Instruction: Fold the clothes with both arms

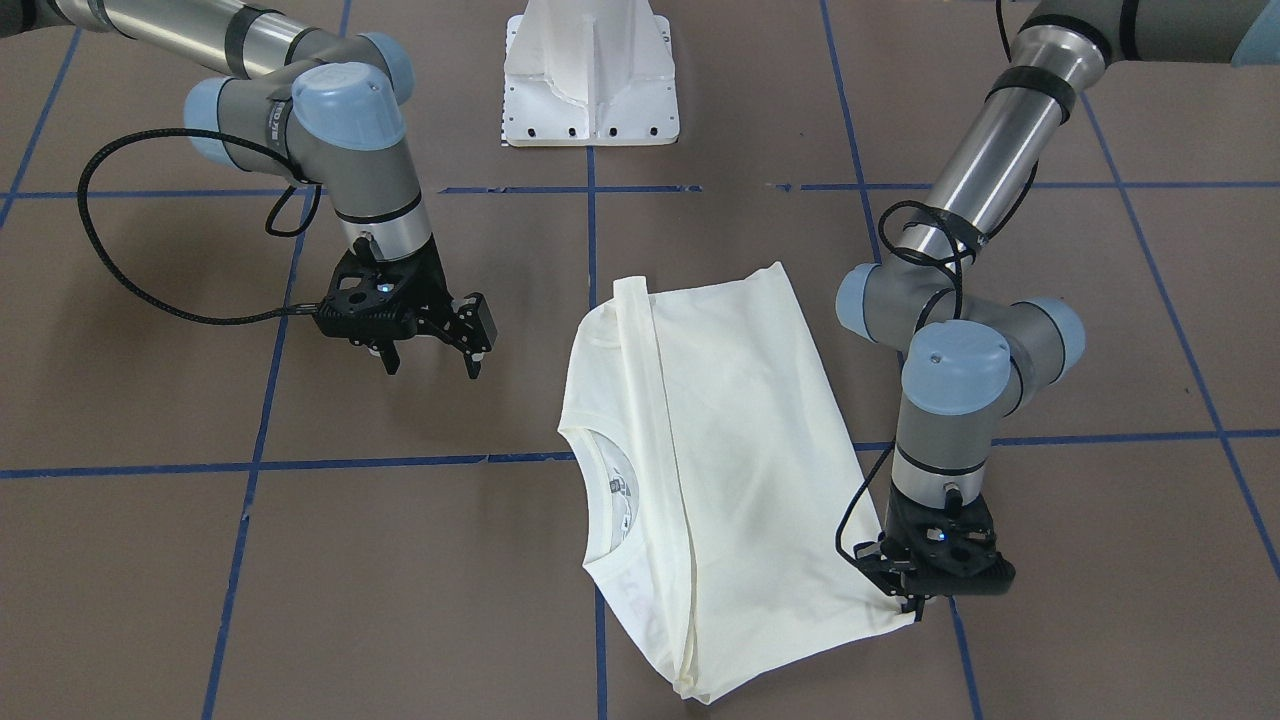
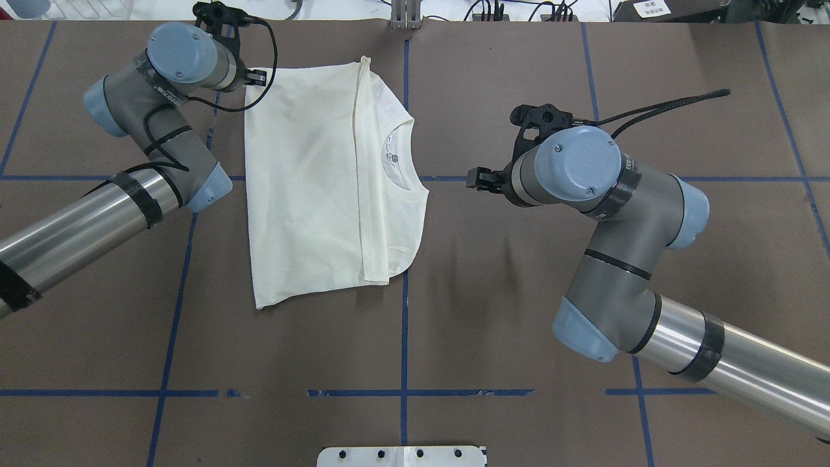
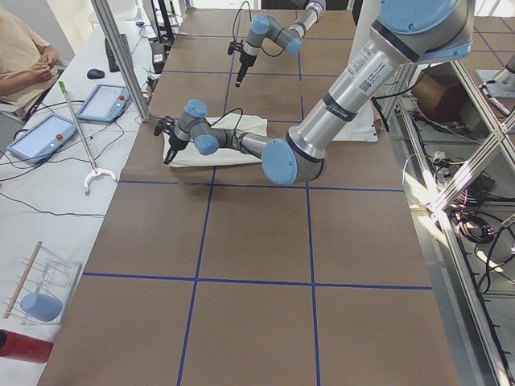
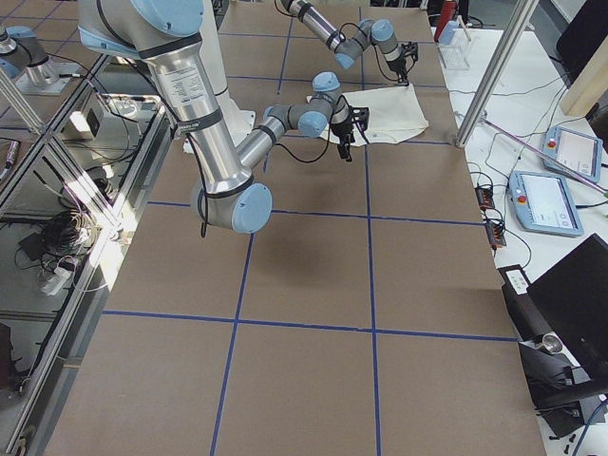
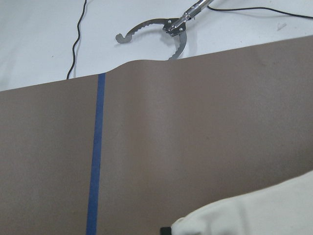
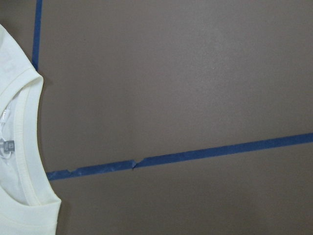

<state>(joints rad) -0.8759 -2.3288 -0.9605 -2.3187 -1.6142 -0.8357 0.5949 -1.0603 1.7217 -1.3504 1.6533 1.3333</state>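
Cloth comes first: from the front-facing camera we see the cream T-shirt (image 1: 730, 450) lying flat on the table (image 1: 400, 560), one side folded inward into a long seam. The left gripper (image 1: 915, 603) is down at a bottom corner with its fingers drawn together on the fabric. We judge it is starting to release that corner after the fold. The right gripper (image 1: 432, 358) hangs clear of the shirt with its fingers spread, holding nothing.

From overhead, the shirt sits left of centre. Its collar (image 2: 403, 159) faces the right arm, so that arm is probably waiting its turn.

The side views add nothing on the fingers.

The left wrist camera shows the shirt's edge (image 5: 264, 210) at the bottom of its view, with a dark fingertip against it. The right wrist camera shows the collar beside blue tape (image 6: 195, 154).
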